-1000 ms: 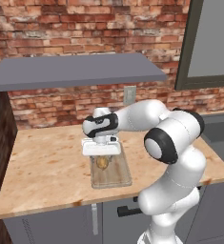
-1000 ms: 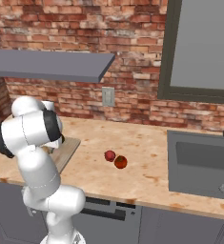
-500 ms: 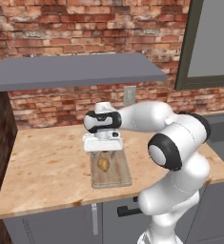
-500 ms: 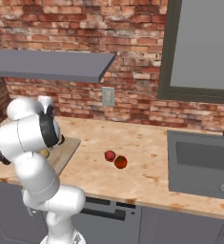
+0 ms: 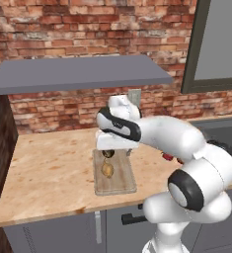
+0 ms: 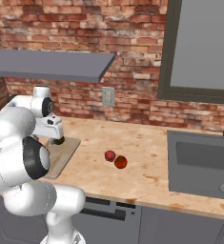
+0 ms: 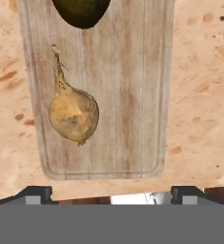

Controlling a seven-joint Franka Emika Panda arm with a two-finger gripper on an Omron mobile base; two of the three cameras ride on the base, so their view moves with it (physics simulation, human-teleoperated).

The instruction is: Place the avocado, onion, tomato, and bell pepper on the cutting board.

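Observation:
The wooden cutting board (image 5: 121,182) (image 7: 132,95) lies on the counter under my hand. A tan onion (image 5: 107,170) (image 7: 74,113) rests on it, stem tip pointing toward the dark avocado (image 7: 81,9), which sits at the board's other end, cut off by the hand view's top edge. My gripper (image 5: 118,150) (image 7: 111,193) hovers open above the board's far end with nothing between its fingers. Off to the right on the bare counter lie the crimson bell pepper (image 6: 110,155) and, touching or nearly touching it, the orange-red tomato (image 6: 121,162).
A grey shelf (image 5: 78,71) overhangs the counter above the board. A brick wall with an outlet (image 6: 107,96) runs behind. The sink (image 6: 201,164) is set in at the far right. The counter's front edge (image 5: 63,212) is near the board.
The hand has moved back to over the board's far end while the arm's elbow swung lower and to the right. The onion lies still on the board.

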